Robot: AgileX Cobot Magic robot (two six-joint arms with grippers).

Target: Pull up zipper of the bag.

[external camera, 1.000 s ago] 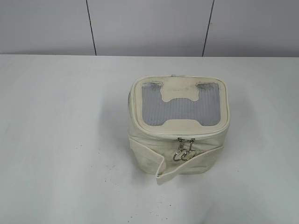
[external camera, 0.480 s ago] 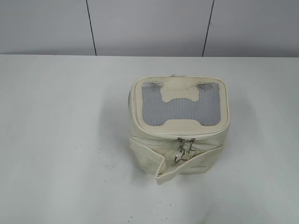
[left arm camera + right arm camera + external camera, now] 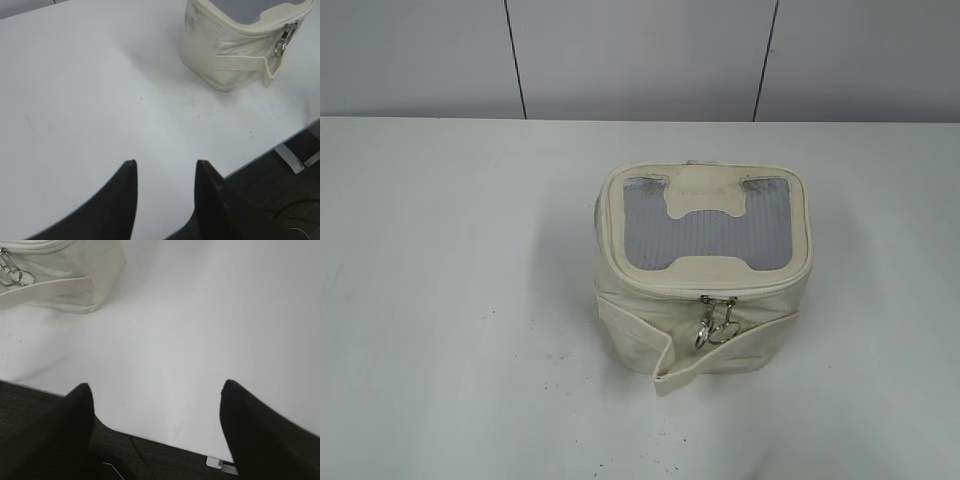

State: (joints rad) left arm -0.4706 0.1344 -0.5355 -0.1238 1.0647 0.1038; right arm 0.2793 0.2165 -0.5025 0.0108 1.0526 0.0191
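Observation:
The cream-white bag stands on the white table, with a grey mesh window in its lid. The zipper runs round the top rim. Two silver ring pulls hang at the front. A cream strap wraps the front. The bag shows at the top right of the left wrist view, with its pulls, and at the top left of the right wrist view, with its pulls. My left gripper is half open and closing and my right gripper is open, both empty and far from the bag. Neither shows in the exterior view.
The white table spreads all round the bag. Its front edge runs close to both grippers, with dark floor below. A grey panelled wall stands behind the table.
The ring pulls have swung slightly at the bag's front. My left gripper has closed a little. Nothing else on the table has moved.

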